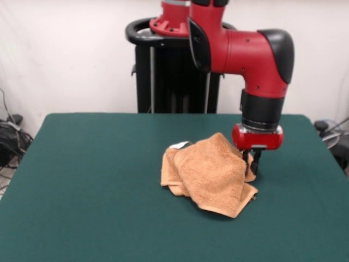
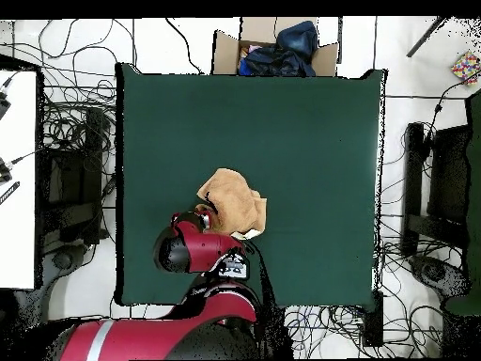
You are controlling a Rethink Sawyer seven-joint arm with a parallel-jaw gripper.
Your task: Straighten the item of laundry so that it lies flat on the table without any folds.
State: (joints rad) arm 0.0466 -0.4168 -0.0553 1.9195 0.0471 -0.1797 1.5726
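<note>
The item of laundry (image 1: 210, 172), an orange-tan terry towel, lies crumpled and folded over itself a little right of the middle of the green table (image 1: 92, 180). A small white tag (image 1: 179, 146) shows at its far left edge. My gripper (image 1: 252, 162) is down at the towel's right edge, close to the tabletop, shut on a raised fold of the cloth. In the overhead view the towel (image 2: 235, 200) lies just beyond the red wrist (image 2: 193, 240), which hides the gripper.
Beyond the table's far edge in the overhead view stands a cardboard box (image 2: 225, 52) holding dark clothes (image 2: 282, 49). Cables cover the floor around the table (image 2: 310, 141). A white surface (image 2: 17, 179) runs along the left side.
</note>
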